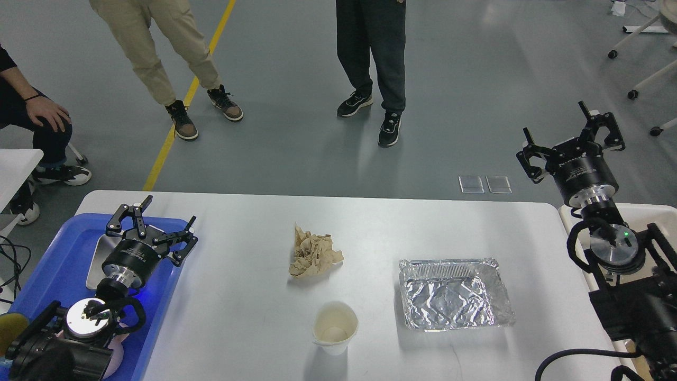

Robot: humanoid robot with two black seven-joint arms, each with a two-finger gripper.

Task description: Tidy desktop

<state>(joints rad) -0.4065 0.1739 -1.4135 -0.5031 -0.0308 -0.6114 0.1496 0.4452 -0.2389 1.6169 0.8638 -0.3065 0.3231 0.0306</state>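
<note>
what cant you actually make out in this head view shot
- Blue tray: the left gripper and its arm cover most of its contents, and the left and bottom edges cut it off.
- Beige bin: only the rim and part of the inside wall show around the right arm, with most of the inside hidden.
- Paper cup: seen from above, so its outer side is mostly out of sight.
- Foil tray: crinkled reflections make it unclear whether any residue is inside.

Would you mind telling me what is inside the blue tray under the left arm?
In the blue tray a flat pale item shows beside the open left gripper; the arm covers the near part.
</note>
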